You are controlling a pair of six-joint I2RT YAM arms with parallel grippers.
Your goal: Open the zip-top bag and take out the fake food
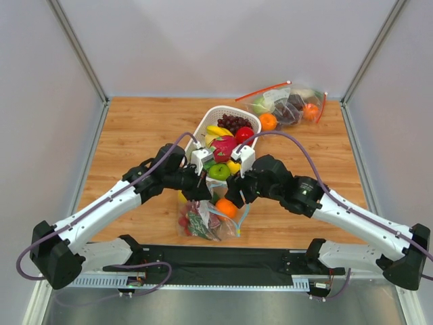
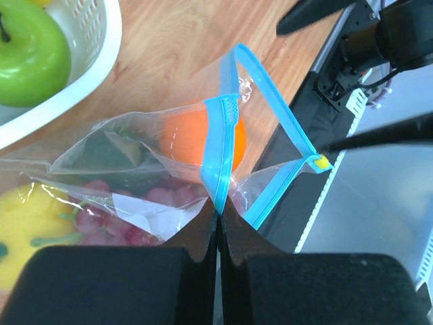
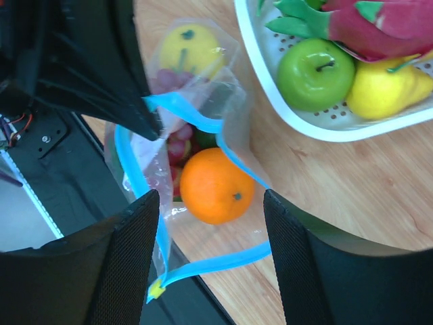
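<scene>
- Bag [image 1: 203, 225]: lies on the desk [image 1: 135, 128] just on the near side of the basket [image 1: 201, 128], between it and the desk's near edge. Its mouth stands open, the teal strip [image 3: 203, 267] forming a loop.
- Long axis: runs crosswise past the basket's near end, with the closed end toward the left arm and the mouth toward the right arm.
- Left fingers [image 2: 218, 220]: pressed together on the strip, pinching one side of the mouth and holding it up.
- Right fingers [image 3: 211, 196]: spread wide above the mouth, one on each side of the orange [image 3: 213, 186]. They do not touch it.
- Orange: uppermost in the mouth, on the basket's near side and directly under the right fingers. By position, the right arm is yours for the pick.
- Lemon [image 3: 183, 47] and red pieces [image 3: 177, 143]: deeper in the bag, toward the closed end and farther along from the basket.
- Edges: the basket rim sits close beside the mouth. On the side away from the basket, the strip's yellow slider [image 2: 319, 161] hangs past the desk's near edge.
- Room: sideways looks tight, so straight up is probably the freest way out.
- Red-strip bag [image 1: 287, 101]: beyond the basket's far end, well apart.
</scene>
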